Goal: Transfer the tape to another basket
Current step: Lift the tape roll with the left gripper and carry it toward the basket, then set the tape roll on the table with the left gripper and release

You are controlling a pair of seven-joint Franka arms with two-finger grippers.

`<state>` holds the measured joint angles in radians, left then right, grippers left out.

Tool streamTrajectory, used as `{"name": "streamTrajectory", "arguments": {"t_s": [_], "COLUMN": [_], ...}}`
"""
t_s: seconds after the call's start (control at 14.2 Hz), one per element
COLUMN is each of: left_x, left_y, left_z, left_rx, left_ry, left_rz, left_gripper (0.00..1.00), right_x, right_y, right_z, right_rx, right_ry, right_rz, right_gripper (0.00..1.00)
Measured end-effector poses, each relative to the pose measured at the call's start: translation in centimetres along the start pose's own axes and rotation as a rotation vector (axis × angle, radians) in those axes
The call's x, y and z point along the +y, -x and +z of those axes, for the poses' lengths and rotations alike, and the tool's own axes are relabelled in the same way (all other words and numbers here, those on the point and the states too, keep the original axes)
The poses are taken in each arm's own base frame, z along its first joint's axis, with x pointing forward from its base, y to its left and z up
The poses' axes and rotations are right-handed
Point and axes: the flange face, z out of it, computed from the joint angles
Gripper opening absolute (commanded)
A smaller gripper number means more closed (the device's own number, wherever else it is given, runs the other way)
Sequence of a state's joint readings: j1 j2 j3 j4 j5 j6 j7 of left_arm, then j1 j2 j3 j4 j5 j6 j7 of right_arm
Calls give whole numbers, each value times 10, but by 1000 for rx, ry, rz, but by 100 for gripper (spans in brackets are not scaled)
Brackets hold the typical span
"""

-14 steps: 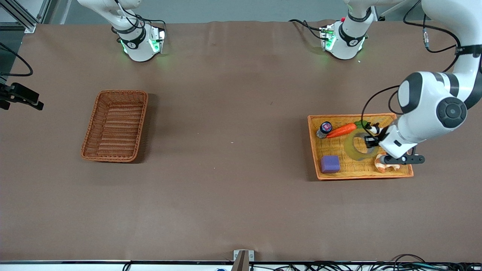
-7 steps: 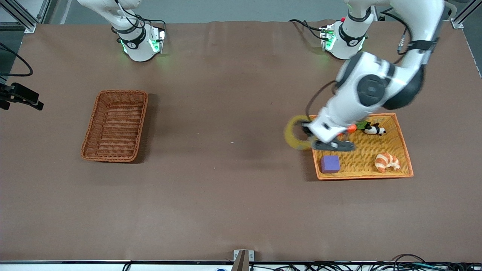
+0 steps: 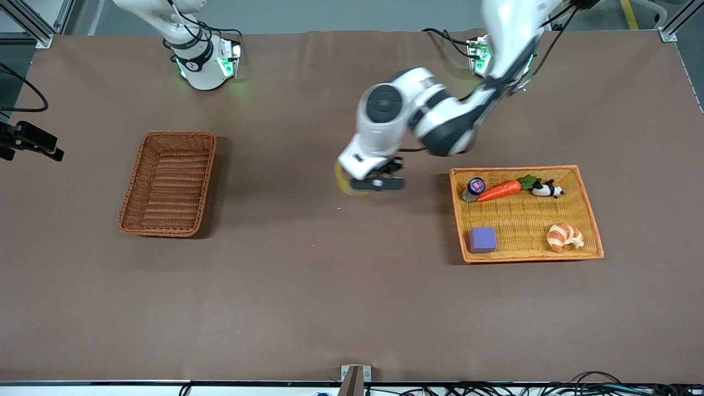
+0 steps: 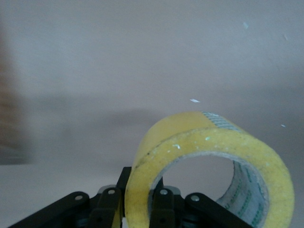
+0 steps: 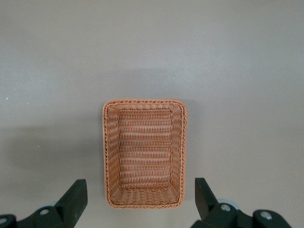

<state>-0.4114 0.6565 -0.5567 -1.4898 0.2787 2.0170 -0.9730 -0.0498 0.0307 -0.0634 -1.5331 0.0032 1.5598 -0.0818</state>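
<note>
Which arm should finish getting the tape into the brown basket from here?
Right. The left gripper already clamps the tape over bare table between the orange tray and the basket. The right gripper hangs open and empty above the basket, so a handover seems needed.

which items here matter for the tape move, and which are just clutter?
In play:
tape, clamped in the left gripper over bare table between the two baskets
basket, reddish-brown, empty
right gripper, open, waiting over that basket

Clutter, all in the orange tray:
carrot
small jar
panda figure
purple block
croissant
</note>
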Motion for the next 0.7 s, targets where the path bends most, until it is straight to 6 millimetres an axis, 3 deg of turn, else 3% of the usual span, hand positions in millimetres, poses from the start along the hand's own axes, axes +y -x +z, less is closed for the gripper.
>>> {"name": "streamTrajectory", "arguments": {"t_s": [0.21,0.49,0.63,0.7], "left_x": [62,96,102,100], "left_y": [19,14,10,7], "left_z": [46,91,110,120], "left_rx": [-35,72,108,109], "left_ry": [36,26,55,63], "left_rz": [26,41,43,40], "left_gripper": [2,9,23,38], "right_x": [0,0,0,0], "right_y": [0,-1,-1,-1], "right_z": [0,-1,-1,-1], "right_rx": [2,8,9,9], "right_ry": [0,1,1,1], "right_rz": [1,1,0,0], "right_gripper": [100,100,100,100]}}
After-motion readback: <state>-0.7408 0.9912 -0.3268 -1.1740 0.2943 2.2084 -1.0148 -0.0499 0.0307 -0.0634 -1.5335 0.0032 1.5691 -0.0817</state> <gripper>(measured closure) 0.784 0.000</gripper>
